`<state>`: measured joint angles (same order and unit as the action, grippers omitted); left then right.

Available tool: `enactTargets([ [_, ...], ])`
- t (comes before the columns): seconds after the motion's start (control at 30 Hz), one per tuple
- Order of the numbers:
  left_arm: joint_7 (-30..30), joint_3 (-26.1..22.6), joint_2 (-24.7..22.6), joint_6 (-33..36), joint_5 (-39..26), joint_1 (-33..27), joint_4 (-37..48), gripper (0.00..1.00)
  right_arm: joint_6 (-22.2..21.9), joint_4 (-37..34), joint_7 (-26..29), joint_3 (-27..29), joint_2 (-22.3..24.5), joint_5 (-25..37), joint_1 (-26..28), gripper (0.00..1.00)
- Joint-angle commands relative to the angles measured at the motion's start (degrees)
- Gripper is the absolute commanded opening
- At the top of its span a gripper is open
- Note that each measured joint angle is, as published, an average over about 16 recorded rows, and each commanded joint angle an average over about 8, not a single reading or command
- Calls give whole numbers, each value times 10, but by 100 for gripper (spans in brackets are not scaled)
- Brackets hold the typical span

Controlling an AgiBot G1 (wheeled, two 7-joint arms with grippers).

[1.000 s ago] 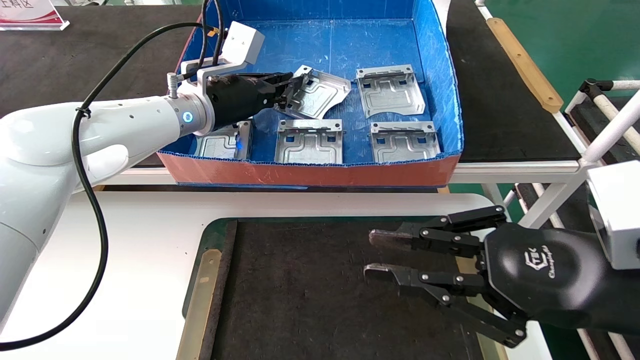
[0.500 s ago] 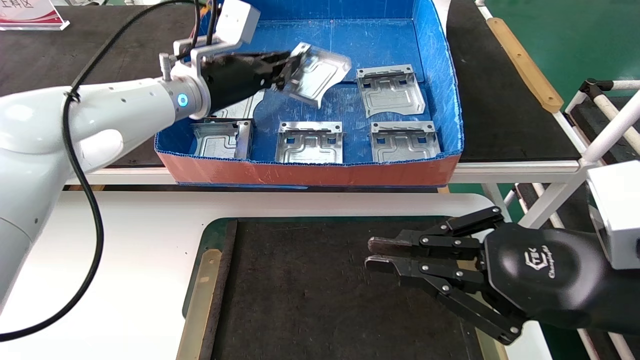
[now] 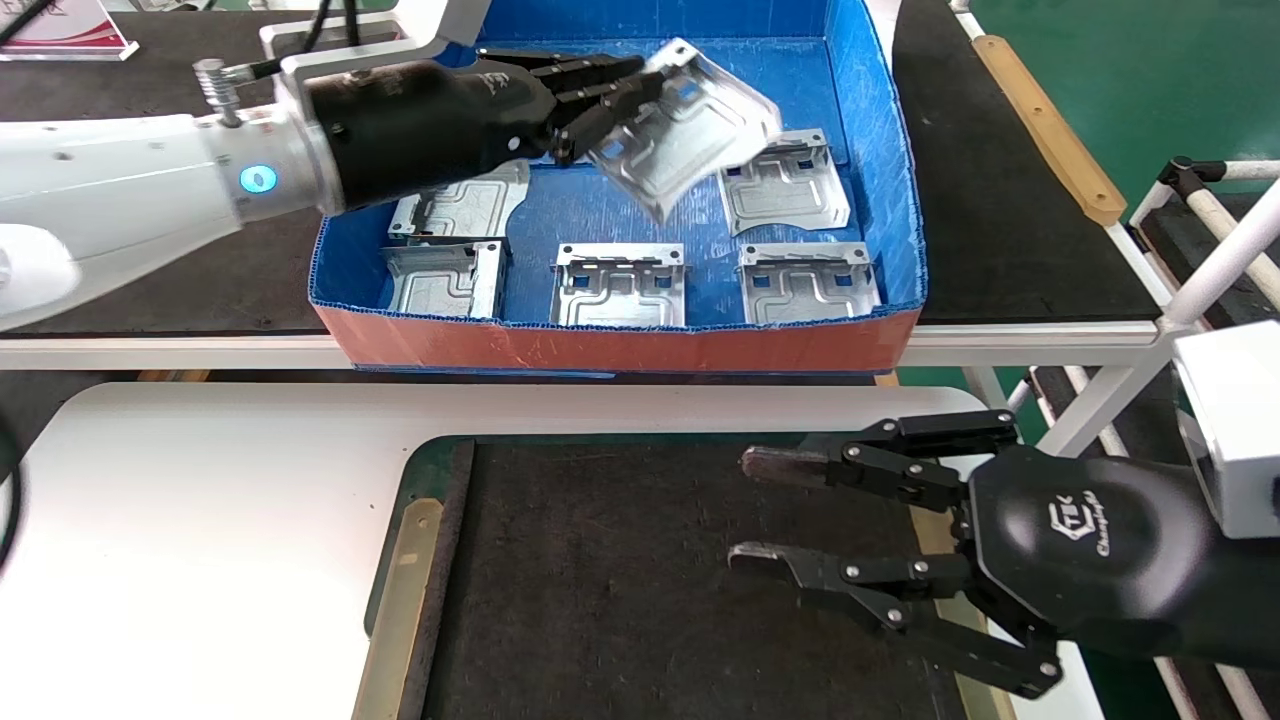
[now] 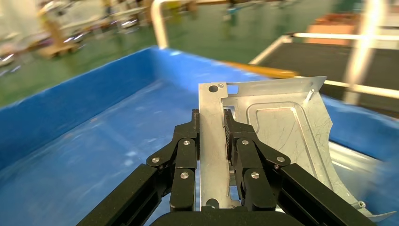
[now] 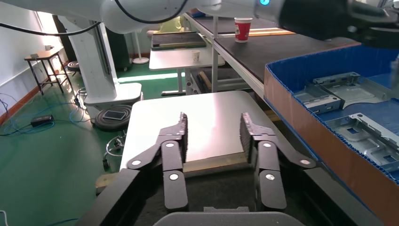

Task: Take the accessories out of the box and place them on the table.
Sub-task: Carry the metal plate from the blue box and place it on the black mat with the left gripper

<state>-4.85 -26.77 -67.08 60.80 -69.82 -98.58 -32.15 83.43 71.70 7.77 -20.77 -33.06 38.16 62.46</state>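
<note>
The left gripper [image 3: 640, 95] pinches one silver plate [image 3: 690, 125] by its flange, tilted in the air above the box [image 3: 620, 345], clear for carrying; the right gripper [image 3: 760, 510], fingers partly open, waits over the table's [image 3: 220, 500] felt mat [image 3: 600, 600]; five plates lie inside.

The left hand [image 3: 640, 90] has lifted its gripped plate [image 3: 690, 125] higher above the box [image 3: 620, 345]; the right hand [image 3: 760, 510] is reopening.

— That box [image 3: 880, 150], what colours?
— Blue inside, orange-red outside. The plates [image 3: 620, 285] are silver.
— And the table [image 3: 200, 500]?
— White, with a dark mat [image 3: 620, 600] edged green and tan. Both tools are black.
</note>
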Motion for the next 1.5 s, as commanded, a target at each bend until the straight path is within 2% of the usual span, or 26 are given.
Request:
enactTargets([
  [0.03, 24, 5, 12, 46, 15, -2, 0, 0, 0, 0, 0, 0, 0, 0, 0, 100],
  [0.37, 67, 9, 73, 193, 46, 17, -11, 0, 0, 0, 0, 0, 0, 0, 0, 100],
  [0.67, 50, 9, 135, 268, 68, 74, -73, 0, 0, 0, 0, 0, 0, 0, 0, 100],
  [1.1, -12, 21, 235, 287, 136, 205, -246, 0, 0, 0, 0, 0, 0, 0, 0, 100],
  [1.5, -12, 22, 235, 284, 138, 206, -247, 0, 0, 0, 0, 0, 0, 0, 0, 100],
])
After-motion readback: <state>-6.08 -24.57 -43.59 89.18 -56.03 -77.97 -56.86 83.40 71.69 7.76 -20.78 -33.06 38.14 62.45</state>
